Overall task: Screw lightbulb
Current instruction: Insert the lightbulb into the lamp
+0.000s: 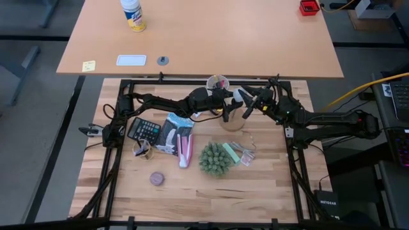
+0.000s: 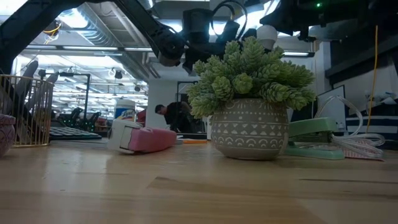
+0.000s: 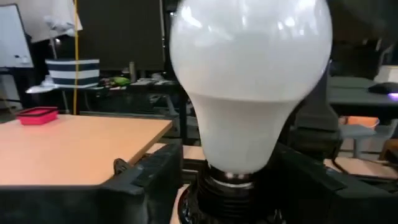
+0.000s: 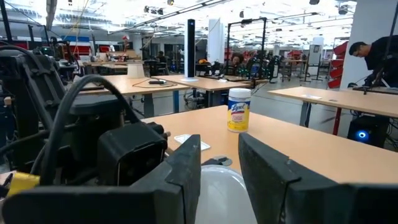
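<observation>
You see the lightbulb (image 3: pixel 249 87) upright, its silver base seated in the black socket (image 3: pixel 224 199) | your left gripper (image 3: pixel 227 186) flanks that base, fingers (image 3: pixel 149 180) spread, not touching the glass | your right gripper (image 4: pixel 217 168) sits at the bulb's top, fingers (image 4: pixel 180 174) straddling the dome; grip unclear | both meet behind the potted plant (image 1: pixel 215 160).

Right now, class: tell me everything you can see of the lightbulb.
The lightbulb is white, frosted and pear-shaped, with a silver metal collar above a black ribbed socket. It stands upright, neck down, raised above the back middle of the table. The right gripper straddles its dome from the side; the left gripper flanks its base, fingers apart.
</observation>
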{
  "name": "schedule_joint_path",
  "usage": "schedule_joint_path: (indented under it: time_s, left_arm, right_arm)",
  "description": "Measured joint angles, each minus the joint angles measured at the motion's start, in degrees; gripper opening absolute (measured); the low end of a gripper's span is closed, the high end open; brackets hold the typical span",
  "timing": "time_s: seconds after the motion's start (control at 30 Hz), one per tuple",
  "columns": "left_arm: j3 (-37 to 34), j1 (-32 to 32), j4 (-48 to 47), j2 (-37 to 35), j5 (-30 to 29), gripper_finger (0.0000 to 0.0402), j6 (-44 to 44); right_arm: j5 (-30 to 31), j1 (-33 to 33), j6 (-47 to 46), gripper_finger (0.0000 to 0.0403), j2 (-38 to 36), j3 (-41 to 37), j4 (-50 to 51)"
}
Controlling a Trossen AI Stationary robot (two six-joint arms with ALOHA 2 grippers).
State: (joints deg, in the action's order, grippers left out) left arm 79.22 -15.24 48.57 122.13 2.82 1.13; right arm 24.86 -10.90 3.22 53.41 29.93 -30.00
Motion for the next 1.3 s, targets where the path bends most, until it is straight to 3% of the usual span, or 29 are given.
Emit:
schedule_joint_path:
  time_s: [0.23,0.63,1.2,1.3]
  left_arm:
    - [0.0,0.3,0.3,0.0,-0.5,0.0256,1.8]
    - [0.0,0.2,-2.2,-2.4,-0.5,0.0258,-3.6]
    - [0.1,1.0,-41.1,-12.2,-0.3,0.0258,-3.4]
    - [0.0,1.0,-44.4,-13.5,-0.2,0.0258,-1.4]
  right_arm:
    - [-0.4,0.0,0.0,0.0113,0.0,0.0,0.1]
    - [-0.4,0.0,0.0,0.0113,0.1,-0.1,0.1]
    - [-0.4,0.0,0.0,0.0113,0.1,-0.1,-0.2]
    - [-0.4,0.0,0.0,0.0113,0.1,-0.1,-0.3]
